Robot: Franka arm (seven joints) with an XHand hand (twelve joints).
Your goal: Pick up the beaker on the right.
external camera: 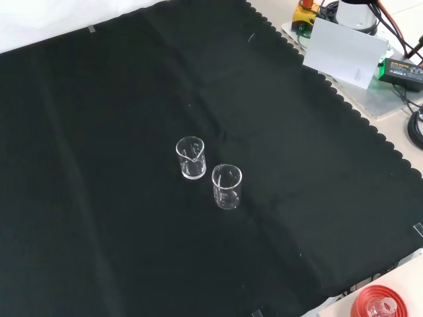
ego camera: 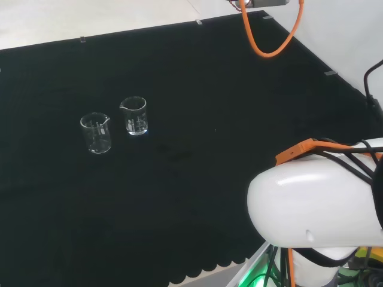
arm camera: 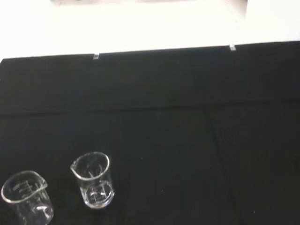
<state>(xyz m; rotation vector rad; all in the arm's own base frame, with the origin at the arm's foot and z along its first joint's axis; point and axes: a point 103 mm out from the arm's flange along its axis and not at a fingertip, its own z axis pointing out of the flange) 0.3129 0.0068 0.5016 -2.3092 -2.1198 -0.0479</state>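
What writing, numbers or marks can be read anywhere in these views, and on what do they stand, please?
Right beaker: white graduation marks, too small to read.
Left beaker: the same faint marks, unreadable.
Black box at the front view's top right: a label, too small to read.
White card: blank on its visible side.
No text can be read.

We see a big black cloth [external camera: 99, 165] spread over a bench. Its near edge in the head view is cut in little waves, and in the front view the same wavy edge runs down the right side. Small clips [ego camera: 82, 40] sit along the far edge. Past the cloth the floor [ego camera: 90, 18] is pale and bright. An orange cable [ego camera: 263, 45] hangs in a loop at the top of the head view. In the front view a white board [external camera: 345, 53] leans at the top right, with a black box [external camera: 402, 69] just beside it. A red ring [external camera: 382, 305] sits in the bottom corner.
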